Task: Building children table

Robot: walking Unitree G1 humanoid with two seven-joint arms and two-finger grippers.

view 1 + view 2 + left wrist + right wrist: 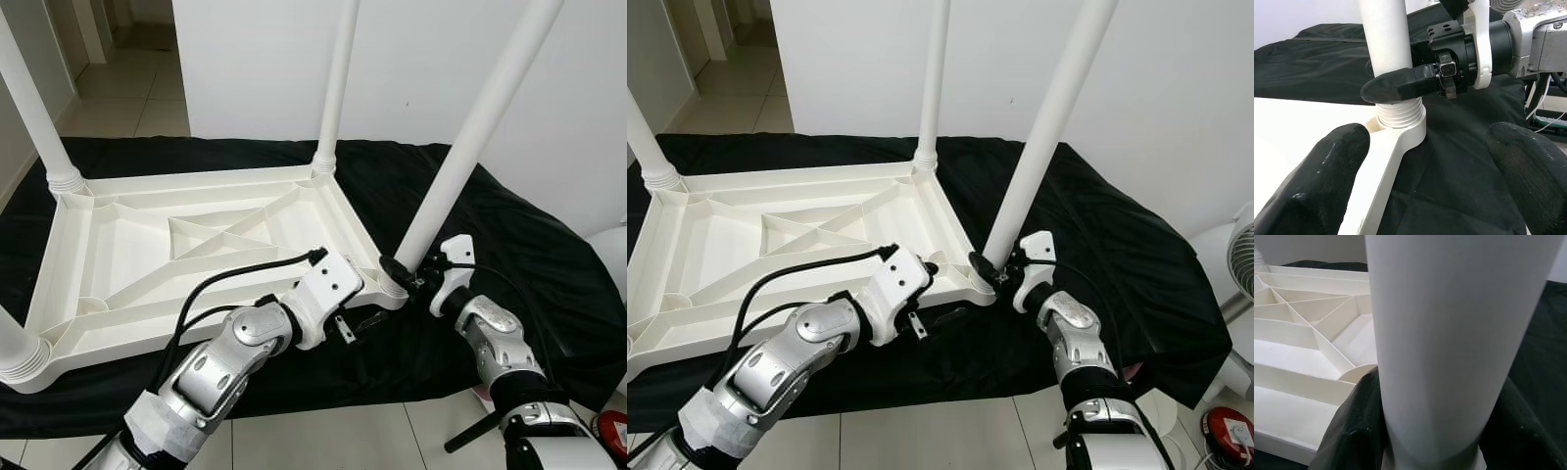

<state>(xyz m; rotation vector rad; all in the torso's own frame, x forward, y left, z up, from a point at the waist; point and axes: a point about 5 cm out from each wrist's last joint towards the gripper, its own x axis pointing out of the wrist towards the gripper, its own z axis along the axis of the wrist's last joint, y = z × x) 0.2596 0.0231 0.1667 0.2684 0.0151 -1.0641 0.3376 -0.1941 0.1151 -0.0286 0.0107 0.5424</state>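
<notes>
White plastic table top [196, 245] lying upside down on black cloth [509, 235], ribbed underside up, legs standing at the far corners. Near-right leg [470, 137] leaning away from upright, long axis tilting up and toward the robot's right, foot seated in the threaded corner socket [1399, 115]. Right gripper [404, 274] clamped around the leg's base just above the threads, one black finger [1400, 84] wrapped across the shaft. Left gripper [1425, 171] spread wide and empty, hovering just beside that same corner, the socket lying between its fingertips and slightly ahead. Right arm clearly nearer and already in charge. Probably mid-screwing: needs turning about the leg's own axis, and first straightening, otherwise a risk of cross-threading. Left gripper well placed for steadying the frame.
</notes>
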